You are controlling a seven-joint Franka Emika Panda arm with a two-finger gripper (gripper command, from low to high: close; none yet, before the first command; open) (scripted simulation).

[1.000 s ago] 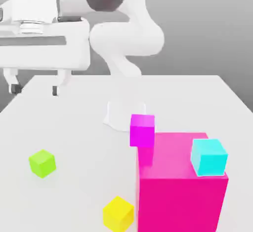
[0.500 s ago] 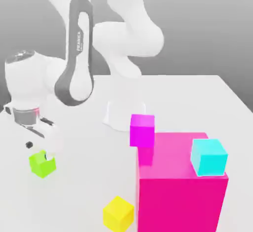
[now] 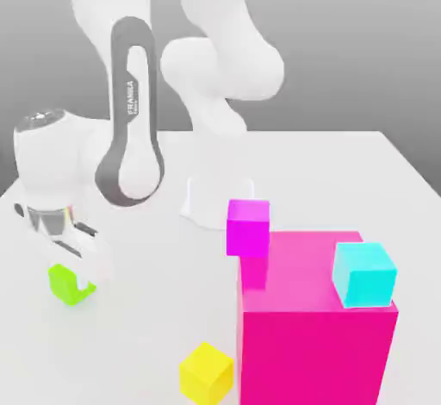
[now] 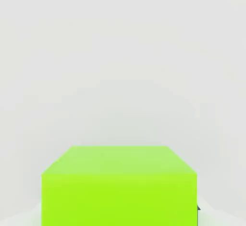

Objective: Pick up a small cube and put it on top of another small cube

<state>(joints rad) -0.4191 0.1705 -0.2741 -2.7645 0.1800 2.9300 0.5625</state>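
Down at about eight o'clock on the white table (image 3: 129, 326), toward the exterior view's left, the gripper (image 3: 76, 276) has its fingers drawn in narrow on the lime-green cube (image 3: 65, 282), which sits on the table surface with the white hand covering its upper right part. From the hand view the green cube (image 4: 119, 186) sits square and close under the camera, centred between the fingers, which suggests an even grip. The magenta cube (image 3: 248, 227) stands well apart at around three o'clock from the green one, on the back left corner of the big hot-pink block (image 3: 314, 334), with a cyan cube (image 3: 364, 273) on that block and a yellow cube (image 3: 207, 373) at about six o'clock on the table. To do this step well, I judge the lift should go straight up before any sideways travel, high enough to clear the magenta cube's top, keeping the wrist level so the cube does not twist in the grip.
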